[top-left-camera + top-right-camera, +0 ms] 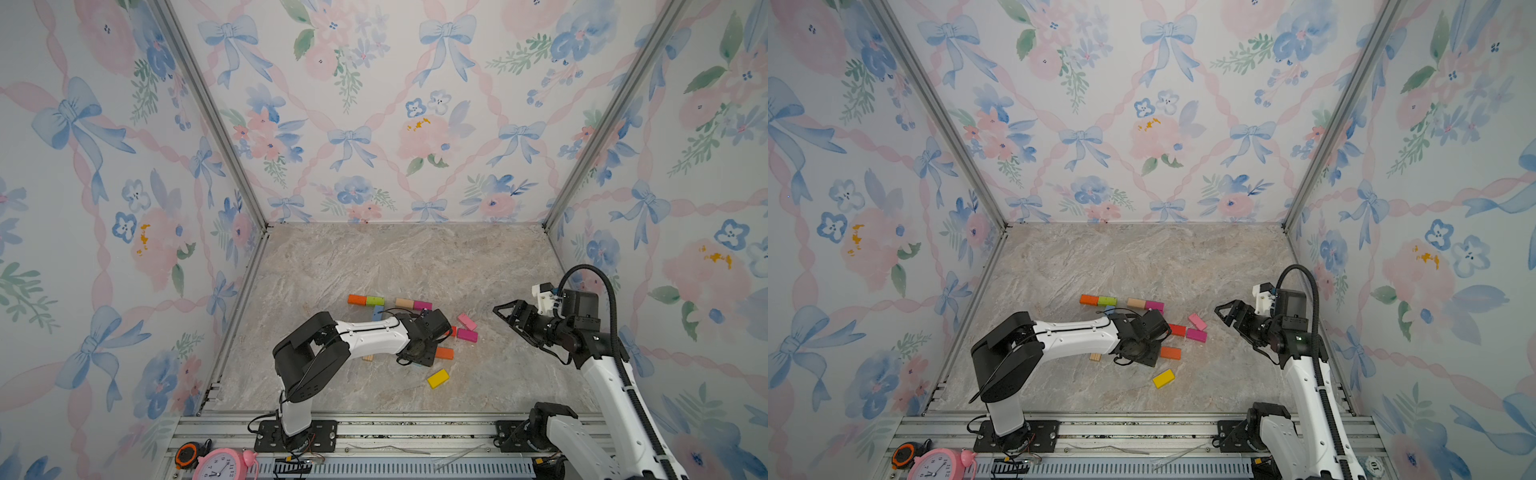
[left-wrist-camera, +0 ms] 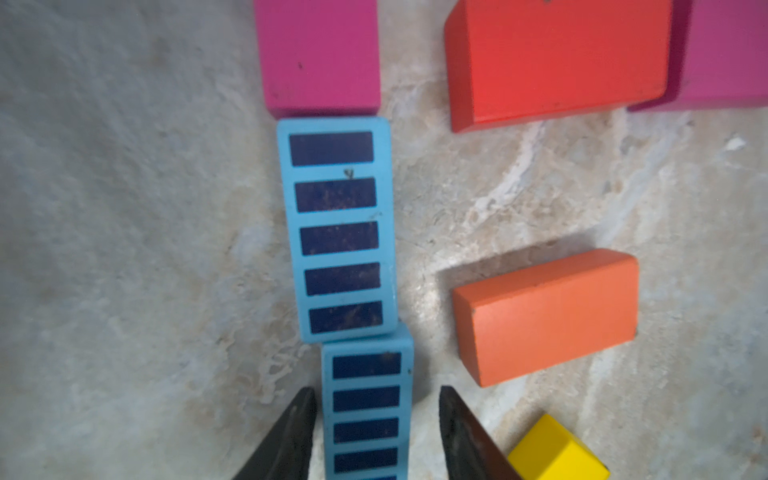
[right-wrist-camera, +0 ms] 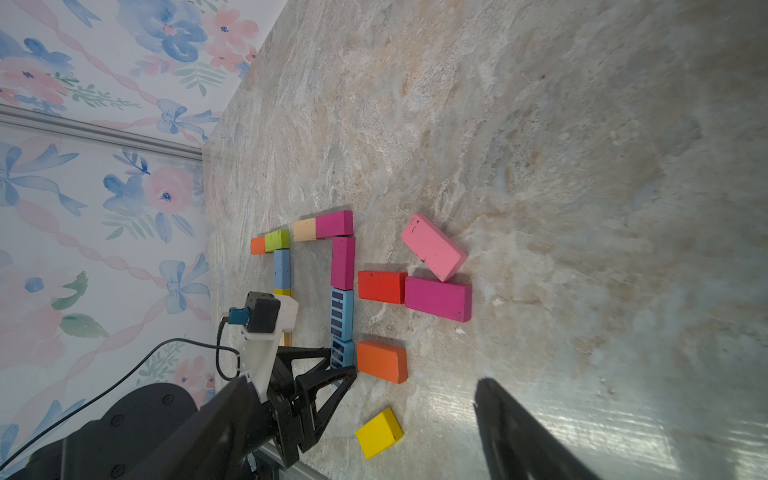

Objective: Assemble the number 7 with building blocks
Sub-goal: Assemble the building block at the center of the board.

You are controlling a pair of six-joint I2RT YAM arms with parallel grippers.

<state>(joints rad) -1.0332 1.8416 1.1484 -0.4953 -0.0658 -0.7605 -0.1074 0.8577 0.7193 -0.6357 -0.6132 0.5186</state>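
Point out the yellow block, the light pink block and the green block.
yellow block (image 1: 438,378): in a top view, top face centre.
light pink block (image 3: 433,246): right wrist view, top face centre.
green block (image 3: 277,239): right wrist view, top face centre.

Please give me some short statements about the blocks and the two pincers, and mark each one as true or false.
1. The left pincer stands open around a striped blue block. True.
2. The right pincer holds a pink block. False: it is open and empty; the pink block lies on the table.
3. A second striped blue block lies end to end with it. True.
4. The loose yellow block stands upright on its end. False: it lies flat on the table.
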